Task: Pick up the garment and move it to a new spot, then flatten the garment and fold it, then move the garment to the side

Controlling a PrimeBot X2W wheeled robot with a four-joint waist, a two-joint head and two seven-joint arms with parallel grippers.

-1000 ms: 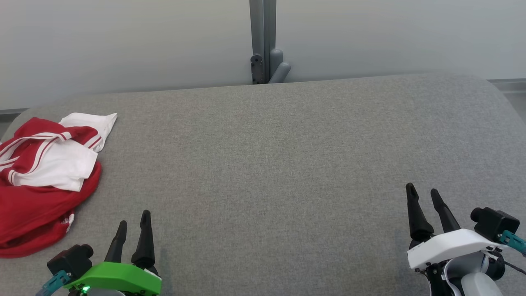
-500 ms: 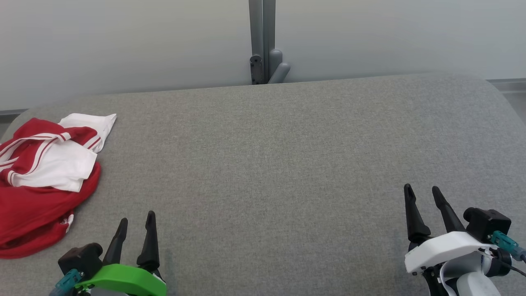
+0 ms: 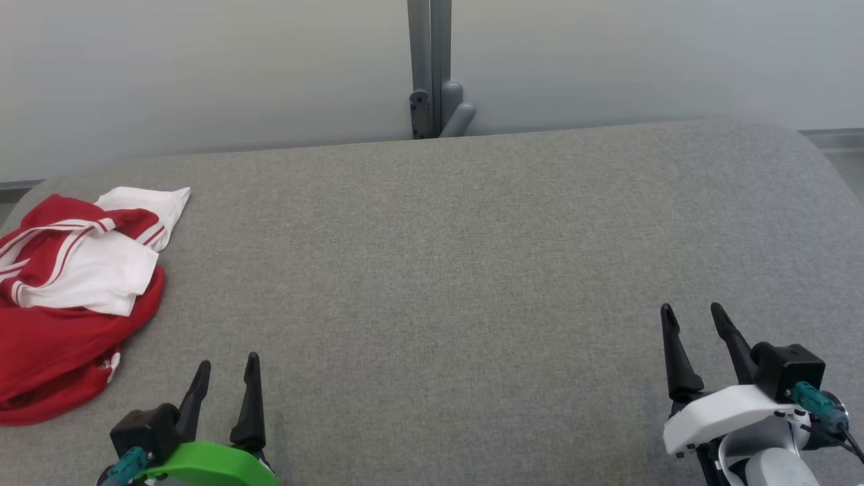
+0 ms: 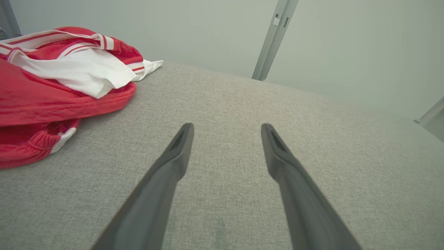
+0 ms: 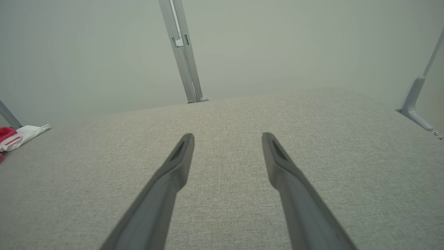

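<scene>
The garment, red with white panels and stripes, lies crumpled at the left edge of the grey padded table. In the left wrist view the garment fills the upper left, a short way beyond the fingers. My left gripper hovers open near the front edge, right of the garment and apart from it, nothing between its fingers. My right gripper stands open at the front right over bare fabric. A corner of the garment shows far left in the right wrist view.
A grey metal post with a bracket rises behind the table's far edge against a pale wall. Another bracket stands off the table's right end. The table's corners are rounded.
The left gripper has drawn back toward the front edge and a little right. The right gripper has turned slightly. The garment has not moved.
</scene>
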